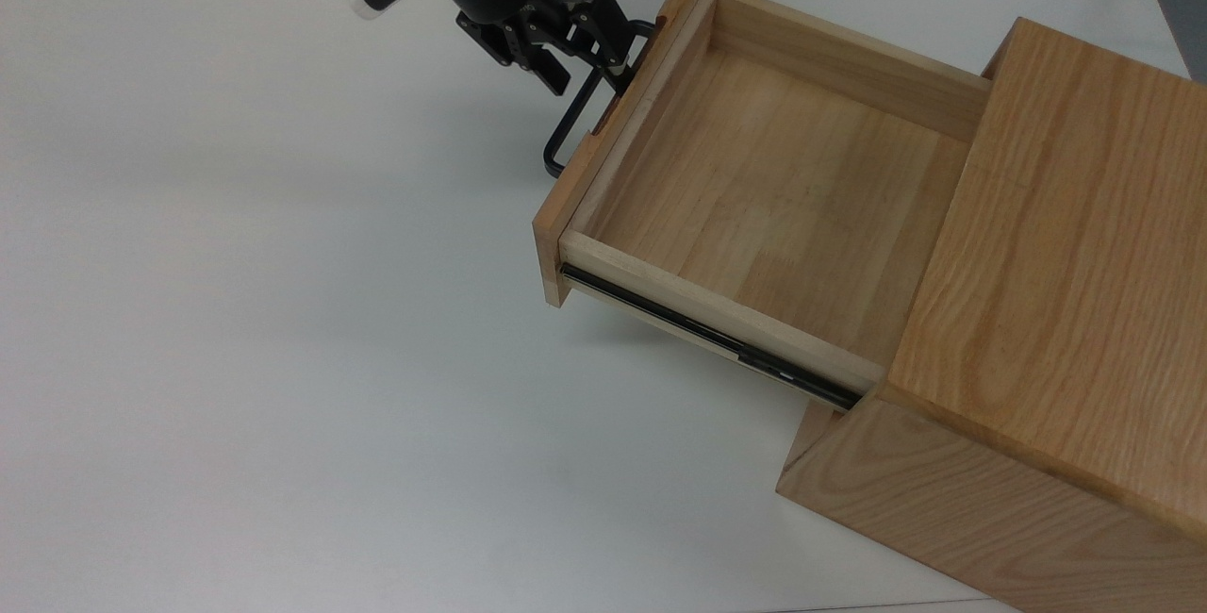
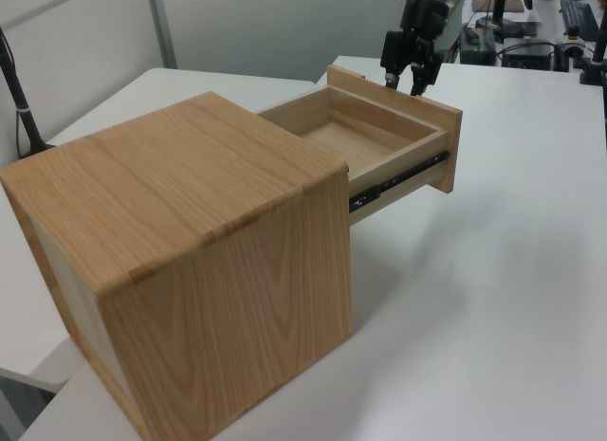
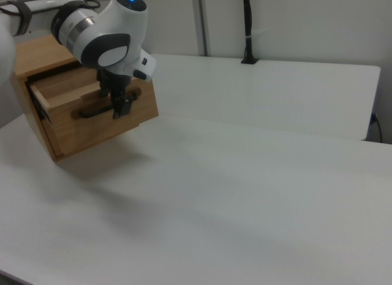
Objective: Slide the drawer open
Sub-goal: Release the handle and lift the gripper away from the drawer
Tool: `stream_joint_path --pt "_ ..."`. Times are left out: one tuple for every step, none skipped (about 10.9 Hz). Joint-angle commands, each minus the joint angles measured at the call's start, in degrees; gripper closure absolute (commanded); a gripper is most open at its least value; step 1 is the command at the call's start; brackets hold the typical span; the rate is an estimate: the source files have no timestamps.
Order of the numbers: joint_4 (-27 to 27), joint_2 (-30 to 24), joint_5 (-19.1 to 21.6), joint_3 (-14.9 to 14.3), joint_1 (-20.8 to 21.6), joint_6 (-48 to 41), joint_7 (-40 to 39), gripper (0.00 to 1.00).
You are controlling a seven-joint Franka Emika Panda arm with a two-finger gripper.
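Observation:
The light wooden drawer (image 1: 754, 179) stands pulled far out of the oak cabinet (image 1: 1066, 245), its pale inner tray bare and a black side rail (image 1: 707, 335) exposed. Its thin black handle (image 1: 566, 127) sticks out from the front panel toward the top view's left. My gripper (image 1: 586, 74) sits at the handle's upper end, open, with one finger on each side of the bar and a small gap to it. In the left view the gripper (image 2: 404, 79) hangs just beyond the drawer front (image 2: 417, 142). The right view has the gripper (image 3: 120, 110) pointing down at the handle (image 3: 92, 112).
The cabinet stands on a wide white table (image 1: 283, 311). A black pole (image 3: 248, 27) rises at the table's far edge in the right view. Desks with equipment (image 2: 541, 33) lie behind the arm in the left view.

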Motion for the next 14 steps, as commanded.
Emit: stream_joint_path --pt "-2.44 -2.48 -2.99 -1.49 -0.28 -3.17 -1.82 0.0" --pt "-1.4 -3.28 -3.69 -2.19 -0.28 -4.74 -1.82 0.0" --pt "0.35 -3.55 -6.39 -2.63 -0.19 -7.54 -1.82 0.0" --pt "2.54 -3.72 -9.55 -3.07 -0.28 -10.79 -2.34 0.0" --pt "4.22 -4.25 -13.5 -3.08 -0.28 -13.26 -2.44 0.0" --pt "5.28 -4.86 -17.54 -3.34 -0.28 -14.67 -2.61 0.0" --pt "5.99 -5.48 -22.11 -3.17 -0.19 -15.64 -2.79 0.0" --pt "6.69 -5.83 -28.07 -2.55 0.07 -16.61 -3.83 0.0" --pt "7.22 -6.1 -31.87 -2.37 0.34 -17.06 -6.02 0.0" --pt "7.83 -6.1 -33.39 -2.29 -0.1 -16.8 -8.13 0.0" --pt "8.01 -6.19 -34.45 -1.85 -0.8 -16.27 -10.33 0.0" --pt "8.02 -6.62 -35.24 -1.41 -2.81 -16.27 -12.09 0.0" --pt "8.02 -6.97 -35.6 0.25 -4.13 -16.27 -12.37 0.0" --pt "7.93 -7.06 -35.77 3.48 -7.36 -16.27 -12.37 0.0"
